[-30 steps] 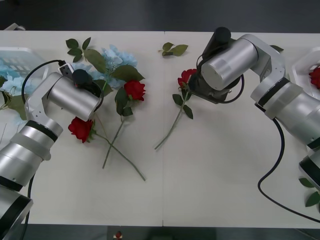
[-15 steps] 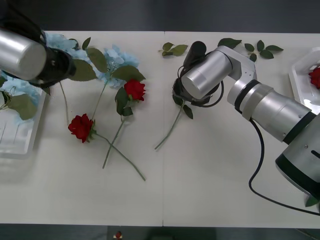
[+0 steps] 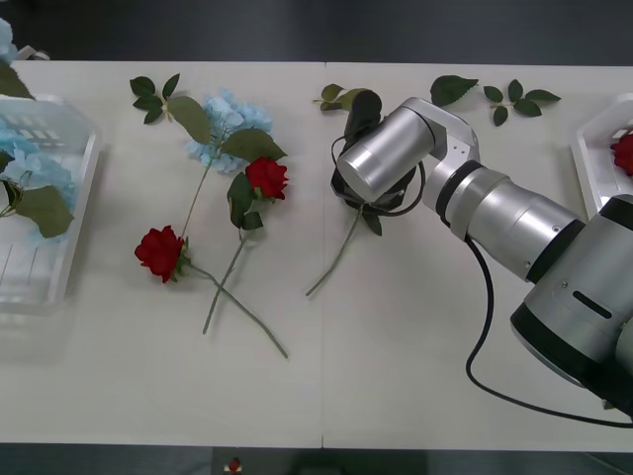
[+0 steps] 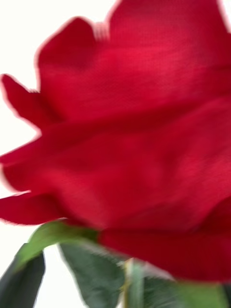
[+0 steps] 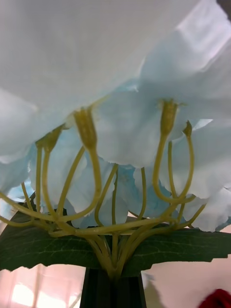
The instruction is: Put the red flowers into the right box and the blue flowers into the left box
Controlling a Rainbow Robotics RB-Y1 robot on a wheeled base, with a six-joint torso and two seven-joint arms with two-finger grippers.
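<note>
A red flower (image 4: 134, 144) is seen pressed right up against the right claw (image 3: 362, 194), which is lowered over the middle of the table (image 3: 415, 376); this claw is still wide. The thin stem and a green leaf of that flower are seen coming out from under the claw, toward the robot. Two more red flowers (image 3: 160, 251) are laid well apart from the right claw, on its left side, with their stems crossed. A blue flower (image 3: 229, 121) is laid just behind them. The right box (image 3: 593, 168), far on the claw's right side, is holding one red bloom. The left claw (image 5: 113, 288) is closed narrow on the stem of a blue cluster (image 5: 120, 120). More blue flowers (image 3: 30, 173) are kept in the left box (image 3: 59, 267).
</note>
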